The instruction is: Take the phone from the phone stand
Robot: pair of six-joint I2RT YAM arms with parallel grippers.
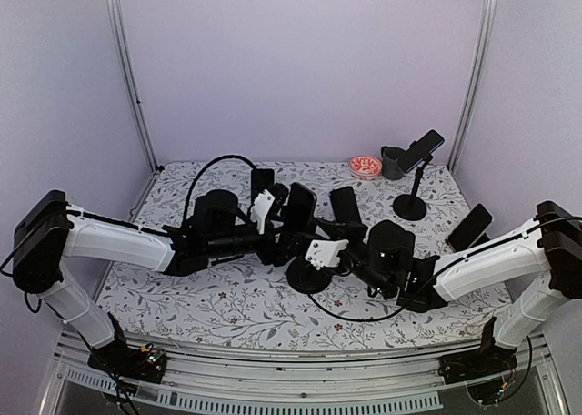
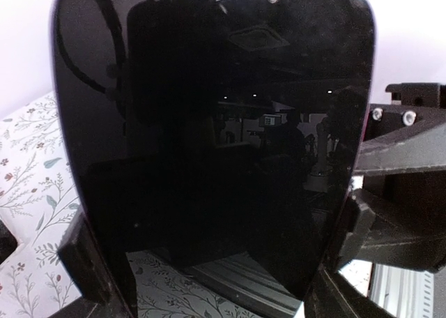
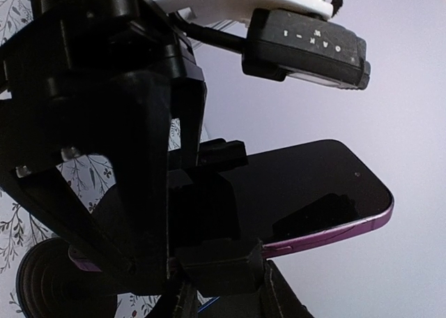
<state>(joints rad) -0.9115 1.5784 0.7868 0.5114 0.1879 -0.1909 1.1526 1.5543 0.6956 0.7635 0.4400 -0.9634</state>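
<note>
**Top external view.** The glossy black slab phone with a purple rim [image 1: 301,203] stands at table centre. It is directly above the black phone stand with a round disc base [image 1: 307,277], on a white cloth printed with grey leaves [image 1: 227,297]. Both arms meet there. The left gripper [image 1: 284,222] reaches in from the left at the phone's height. The right gripper [image 1: 311,256] sits at about the same height, well above the base. The left arm is the one on the phone.

**Left wrist view.** The mirror-smooth screen fills the frame, with its long axis running up the frame and rounded corners at the top. The matte black fingers [image 2: 89,262] stand wide apart, one at each long edge. The jaws thus span the phone's short axis, which reads as a clamp across its width.

**Right wrist view.** The phone juts to the right, its long axis near level in this frame, with the purple metallic edge showing underneath. Its near end is hidden behind angular black gripper and stand parts that cannot be told apart. It cannot be told whether the right jaws are apart or closed on anything.

**Coming move (judgement).** Whether the phone's lower end is seated in the stand is hidden. If it is, withdrawal should follow the long axis, up and away from the stand. The smooth glass leaves little margin for slip.
</note>
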